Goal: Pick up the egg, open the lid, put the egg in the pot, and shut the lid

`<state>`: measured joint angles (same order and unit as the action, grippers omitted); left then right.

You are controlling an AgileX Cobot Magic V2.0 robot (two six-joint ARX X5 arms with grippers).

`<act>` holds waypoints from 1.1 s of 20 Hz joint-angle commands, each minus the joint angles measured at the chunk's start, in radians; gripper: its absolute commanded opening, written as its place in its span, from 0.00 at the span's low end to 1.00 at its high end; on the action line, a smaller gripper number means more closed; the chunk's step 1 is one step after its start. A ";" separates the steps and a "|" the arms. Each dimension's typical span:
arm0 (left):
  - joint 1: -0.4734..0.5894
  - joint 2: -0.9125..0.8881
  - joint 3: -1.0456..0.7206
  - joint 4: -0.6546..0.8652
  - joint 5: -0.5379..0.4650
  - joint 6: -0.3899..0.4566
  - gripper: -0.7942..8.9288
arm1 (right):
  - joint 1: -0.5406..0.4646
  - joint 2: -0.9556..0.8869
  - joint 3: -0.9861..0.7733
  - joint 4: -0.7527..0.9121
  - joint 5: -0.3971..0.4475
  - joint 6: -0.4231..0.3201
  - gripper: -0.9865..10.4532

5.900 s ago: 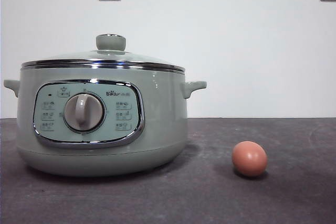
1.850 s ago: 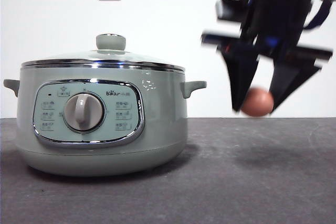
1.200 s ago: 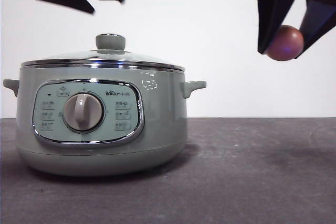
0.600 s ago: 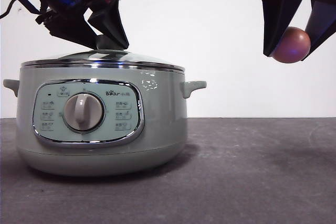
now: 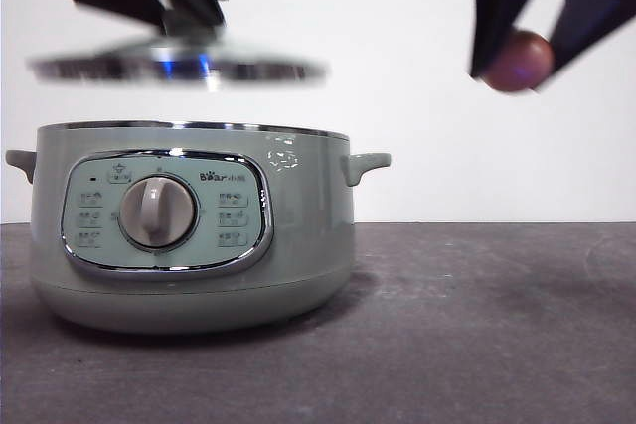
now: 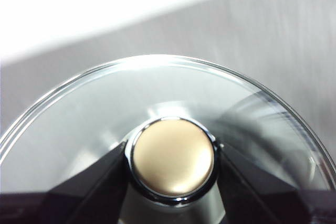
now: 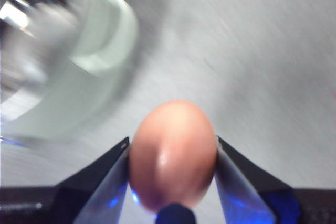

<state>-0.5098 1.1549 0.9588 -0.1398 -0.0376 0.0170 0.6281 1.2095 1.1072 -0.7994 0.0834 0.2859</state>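
I'm lifting the lid (image 5: 174, 69) off the pot (image 5: 189, 235) now, left gripper (image 6: 172, 163) clamped on its knob | right gripper (image 7: 173, 156) clamping the egg (image 5: 515, 61) aloft | pot opening for the drop

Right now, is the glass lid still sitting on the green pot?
Apart. The front view shows the lid, held by the left gripper, hanging above the pot with bare wall between them.

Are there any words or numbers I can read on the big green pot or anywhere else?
"Bear": on the pot, on its control panel, above the dial.
The small button labels around the dial: too small to read.
No writing shows on the lid or the egg.
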 commanded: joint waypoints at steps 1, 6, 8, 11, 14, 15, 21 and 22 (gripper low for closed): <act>0.001 -0.112 0.011 0.049 -0.034 0.014 0.07 | 0.002 -0.002 0.033 0.083 -0.112 -0.043 0.08; 0.001 -0.367 0.011 0.020 -0.098 0.014 0.07 | 0.057 0.059 0.128 0.218 -0.215 -0.076 0.08; 0.001 -0.450 0.011 -0.013 -0.133 0.015 0.07 | 0.074 0.124 0.207 0.199 -0.217 -0.105 0.08; 0.001 -0.563 0.011 -0.074 -0.205 0.015 0.07 | 0.101 0.259 0.362 0.120 -0.216 -0.158 0.08; 0.000 -0.639 0.012 -0.129 -0.252 0.014 0.07 | 0.123 0.425 0.534 0.037 -0.216 -0.212 0.08; 0.000 -0.656 0.012 -0.144 -0.253 0.014 0.07 | 0.133 0.480 0.583 0.017 -0.216 -0.229 0.08; 0.000 -0.675 0.024 -0.211 -0.252 0.013 0.07 | 0.203 0.785 0.778 -0.043 -0.134 -0.347 0.08; 0.000 -0.675 0.026 -0.215 -0.252 0.013 0.07 | 0.211 0.821 0.782 -0.039 -0.121 -0.361 0.08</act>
<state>-0.5098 0.4908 0.9604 -0.4145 -0.2935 0.0196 0.8345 2.0216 1.8847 -0.8387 -0.0433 -0.0448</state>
